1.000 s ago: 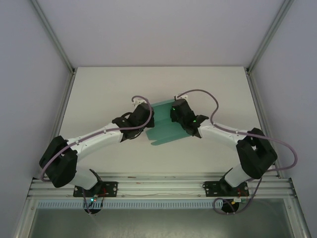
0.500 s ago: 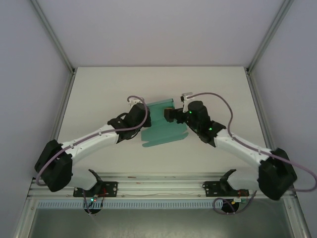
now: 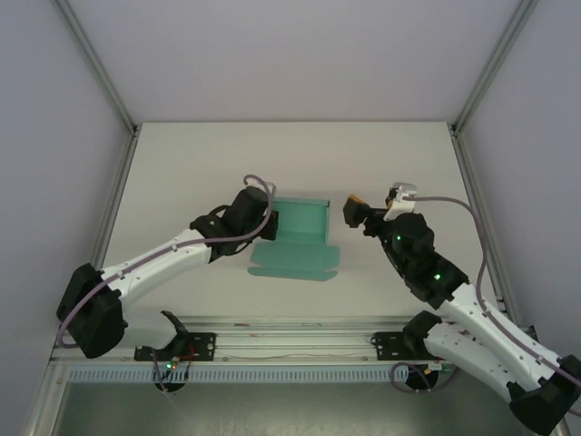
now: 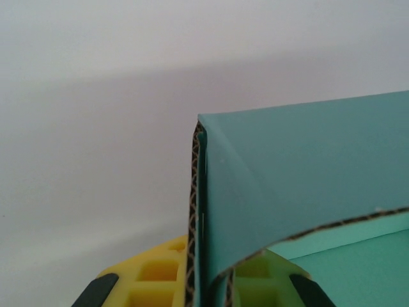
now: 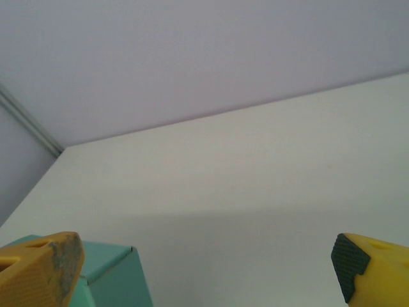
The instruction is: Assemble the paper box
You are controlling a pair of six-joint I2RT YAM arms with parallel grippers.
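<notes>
The paper box point(image 3: 297, 247) is a teal-green card sheet, partly folded, over the middle of the table, with raised walls at its far end and a flat flap toward me. My left gripper point(image 3: 271, 223) is shut on its left wall. In the left wrist view the corrugated card edge point(image 4: 199, 211) runs between the yellow fingers point(image 4: 150, 278) of the left gripper point(image 4: 206, 289). My right gripper point(image 3: 374, 209) stands open to the right of the box, apart from it. In the right wrist view its fingertips point(image 5: 41, 272) are wide apart, the right gripper point(image 5: 208, 276) holds nothing, and a box corner point(image 5: 112, 281) shows at lower left.
The white table point(image 3: 182, 163) has bare room around the box. Pale walls and metal frame posts point(image 3: 95, 68) bound it on three sides. The arms' base rail point(image 3: 290, 343) runs along the near edge.
My right gripper has opened, let go of the box and drawn back to the right. The box hangs squarer over the table, still held by the left gripper.
</notes>
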